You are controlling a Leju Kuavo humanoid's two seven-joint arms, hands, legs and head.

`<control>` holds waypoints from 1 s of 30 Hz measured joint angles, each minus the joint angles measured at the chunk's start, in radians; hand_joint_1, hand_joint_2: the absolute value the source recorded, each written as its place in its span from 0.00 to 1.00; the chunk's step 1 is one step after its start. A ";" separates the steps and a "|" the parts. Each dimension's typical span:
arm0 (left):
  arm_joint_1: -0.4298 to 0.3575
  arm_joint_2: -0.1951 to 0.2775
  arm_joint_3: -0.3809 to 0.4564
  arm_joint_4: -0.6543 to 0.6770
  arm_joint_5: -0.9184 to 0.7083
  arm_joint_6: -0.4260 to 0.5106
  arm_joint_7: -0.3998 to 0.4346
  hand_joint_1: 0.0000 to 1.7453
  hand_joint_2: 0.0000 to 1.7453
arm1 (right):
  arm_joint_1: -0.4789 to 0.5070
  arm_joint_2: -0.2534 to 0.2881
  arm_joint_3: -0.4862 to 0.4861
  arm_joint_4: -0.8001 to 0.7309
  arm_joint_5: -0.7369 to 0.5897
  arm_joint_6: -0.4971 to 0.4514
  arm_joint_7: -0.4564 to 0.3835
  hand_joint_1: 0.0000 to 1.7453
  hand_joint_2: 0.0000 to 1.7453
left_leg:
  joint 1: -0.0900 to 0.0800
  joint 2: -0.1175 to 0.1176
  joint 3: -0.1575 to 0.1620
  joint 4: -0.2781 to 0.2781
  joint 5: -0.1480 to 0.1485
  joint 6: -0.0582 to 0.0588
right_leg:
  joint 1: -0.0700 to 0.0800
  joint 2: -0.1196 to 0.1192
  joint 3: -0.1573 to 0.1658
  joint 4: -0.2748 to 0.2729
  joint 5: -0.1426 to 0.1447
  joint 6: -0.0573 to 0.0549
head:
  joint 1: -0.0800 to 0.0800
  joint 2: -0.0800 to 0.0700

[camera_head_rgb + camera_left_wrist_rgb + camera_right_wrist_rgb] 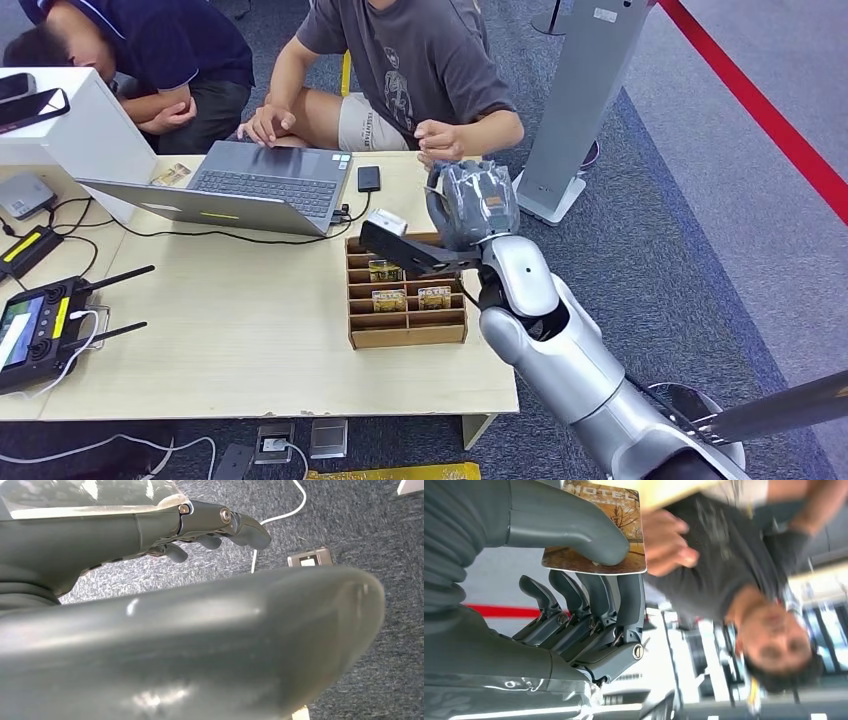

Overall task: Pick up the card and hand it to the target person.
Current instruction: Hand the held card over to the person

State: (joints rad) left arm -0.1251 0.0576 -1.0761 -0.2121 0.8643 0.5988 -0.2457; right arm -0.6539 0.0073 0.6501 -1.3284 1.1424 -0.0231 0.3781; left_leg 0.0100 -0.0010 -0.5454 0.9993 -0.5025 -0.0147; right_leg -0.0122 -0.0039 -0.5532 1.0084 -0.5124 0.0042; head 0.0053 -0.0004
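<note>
So, right hand (473, 203) is raised over the table's (250, 340) far edge, thumb pressing the card (596, 530) against the fingers (589, 597) — card pinched, held just short of a person's hand (666, 540). That person (420, 60) in a grey tee sits right behind the table; their other hand rests by the laptop (240, 185). A second person (150, 50) in dark blue bends down beside them. Between hand and table sits a brown cardboard rack (405, 300) with slotted compartments, three cards standing in it (388, 299). A small black box (368, 178) lies flat beside the laptop, a black controller (35, 330) with two antennas at the near left corner, cables trailing across the pale wood top. A grey stand (575, 110) rises just past the table on speckled carpet, red stripe (760, 100) beyond. Left hand (210, 530) hangs over carpet — fingers loosely curled, holding nothing; a white cable (280, 515) and a floor socket (310, 557) lie below it
</note>
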 joint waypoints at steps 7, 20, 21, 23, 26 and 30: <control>0.000 0.000 0.000 0.000 -0.012 -0.001 0.004 0.00 0.00 | -0.080 -0.003 -0.037 0.022 0.038 -0.101 -0.056 0.83 1.00 | 0.000 0.000 0.000 0.000 0.000 0.000 | 0.000 0.000 0.000 0.000 0.000 0.000 | 0.000 0.000; -0.001 -0.001 0.000 0.000 -0.018 0.007 0.024 0.00 0.00 | -0.220 0.064 -0.032 0.344 0.110 -0.260 -0.122 0.79 1.00 | 0.000 0.000 -0.001 0.000 0.000 0.000 | 0.000 0.000 0.000 0.000 0.000 0.000 | 0.000 0.000; -0.001 -0.001 0.000 0.000 -0.018 0.008 0.025 0.00 0.00 | -0.226 0.071 -0.030 0.371 0.114 -0.261 -0.124 0.77 1.00 | 0.000 0.000 -0.001 0.000 0.000 0.000 | 0.000 0.000 0.000 0.000 0.000 0.000 | 0.000 0.000; -0.001 -0.001 0.000 0.000 -0.018 0.008 0.027 0.00 0.00 | -0.233 0.085 -0.027 0.422 0.121 -0.261 -0.126 0.49 1.00 | 0.000 0.000 -0.001 0.000 0.000 0.000 | 0.000 0.000 0.000 0.000 0.000 0.000 | 0.000 0.000; -0.001 -0.001 0.000 0.000 -0.018 0.009 0.032 0.00 0.00 | -0.238 0.102 -0.018 0.488 0.130 -0.260 -0.127 0.00 1.00 | 0.000 0.000 -0.001 0.000 0.000 0.000 | 0.000 0.000 0.000 0.000 0.000 0.000 | 0.000 0.000; -0.001 -0.001 0.000 0.000 -0.018 0.010 0.032 0.00 0.00 | -0.238 0.119 -0.010 0.548 0.131 -0.261 -0.130 0.00 0.50 | 0.000 0.000 -0.001 0.000 0.000 0.000 | 0.000 0.000 0.000 0.000 0.000 0.000 | 0.000 0.000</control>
State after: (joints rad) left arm -0.1263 0.0568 -1.0765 -0.2121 0.8460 0.6085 -0.2135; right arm -0.8915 0.1259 0.6398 -0.7802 1.2734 -0.2837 0.2485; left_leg 0.0100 -0.0014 -0.5463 0.9993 -0.5024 -0.0147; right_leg -0.0121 -0.0042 -0.5534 1.0086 -0.5125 0.0042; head 0.0053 -0.0004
